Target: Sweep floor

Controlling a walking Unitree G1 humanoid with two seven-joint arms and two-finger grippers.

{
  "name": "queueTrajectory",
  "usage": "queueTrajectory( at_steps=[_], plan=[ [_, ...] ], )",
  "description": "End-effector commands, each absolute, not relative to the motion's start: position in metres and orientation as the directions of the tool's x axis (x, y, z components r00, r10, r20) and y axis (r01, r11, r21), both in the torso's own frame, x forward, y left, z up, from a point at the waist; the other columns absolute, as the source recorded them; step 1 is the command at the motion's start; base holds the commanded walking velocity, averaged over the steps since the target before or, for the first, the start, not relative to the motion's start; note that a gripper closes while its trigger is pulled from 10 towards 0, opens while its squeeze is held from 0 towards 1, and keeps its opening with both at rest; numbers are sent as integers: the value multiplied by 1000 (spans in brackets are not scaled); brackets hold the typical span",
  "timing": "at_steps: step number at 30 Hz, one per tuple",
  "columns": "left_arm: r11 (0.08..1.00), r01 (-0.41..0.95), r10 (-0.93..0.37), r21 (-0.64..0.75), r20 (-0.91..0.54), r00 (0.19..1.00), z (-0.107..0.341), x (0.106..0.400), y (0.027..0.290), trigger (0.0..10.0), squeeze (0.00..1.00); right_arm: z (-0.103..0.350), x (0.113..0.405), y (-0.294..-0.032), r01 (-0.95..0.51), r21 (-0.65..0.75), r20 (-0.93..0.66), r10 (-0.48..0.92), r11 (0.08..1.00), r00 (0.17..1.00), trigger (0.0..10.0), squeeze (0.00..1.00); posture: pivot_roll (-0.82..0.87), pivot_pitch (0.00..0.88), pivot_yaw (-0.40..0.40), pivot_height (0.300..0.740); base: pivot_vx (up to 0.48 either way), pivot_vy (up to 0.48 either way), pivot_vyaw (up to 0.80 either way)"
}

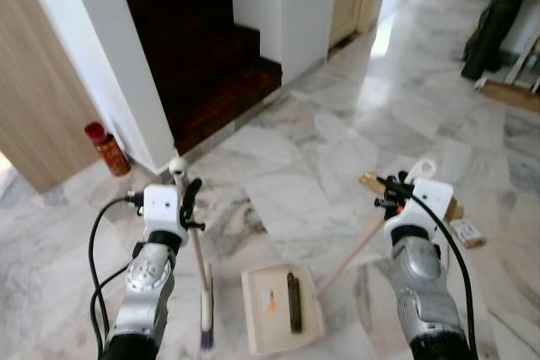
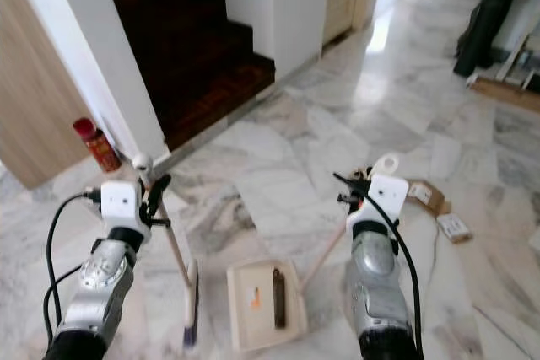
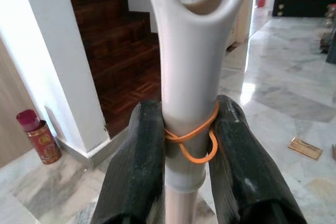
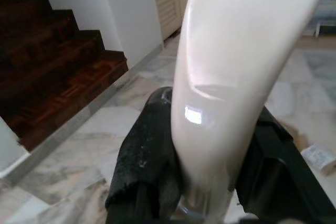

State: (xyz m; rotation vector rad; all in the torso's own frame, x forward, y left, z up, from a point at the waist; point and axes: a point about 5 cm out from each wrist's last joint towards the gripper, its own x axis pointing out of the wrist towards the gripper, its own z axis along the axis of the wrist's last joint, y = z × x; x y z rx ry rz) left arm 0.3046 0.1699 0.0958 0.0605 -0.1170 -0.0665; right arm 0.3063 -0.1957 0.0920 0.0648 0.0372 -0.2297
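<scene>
My left gripper [image 1: 187,194] is shut on the pale broom handle [image 3: 189,103], just below its looped top where an orange rubber band [image 3: 195,139] is wound. The broom's head [image 1: 205,314] rests on the marble floor in front of me. My right gripper [image 1: 395,190] is shut on the cream dustpan handle [image 4: 231,77], whose stick slants down to the cream dustpan [image 1: 278,307] lying flat on the floor between my arms. In the pan lie a dark strip of debris [image 1: 294,301] and a small orange scrap [image 1: 272,300].
Dark wooden stairs [image 1: 202,48] rise ahead on the left between white walls. A red canister [image 1: 107,148] stands by the wall's corner. Small boxes [image 1: 467,232] lie on the floor at right. A dark bag [image 1: 494,27] leans far right, and a hallway opens ahead.
</scene>
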Motion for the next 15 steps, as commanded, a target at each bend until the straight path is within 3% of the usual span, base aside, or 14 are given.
queueTrajectory(
  at_steps=[1,15],
  plan=[
    [996,52,-62,73,149,987,104,306,175,10000,0,106,313,-187,200,74,15,-201,977,979,10000,0,45,0,22,740,0,398,0],
    [995,55,-66,80,148,987,105,306,176,10000,0,102,313,-179,162,70,-4,-163,984,987,10000,0,50,0,27,740,0,395,0]
  ],
)
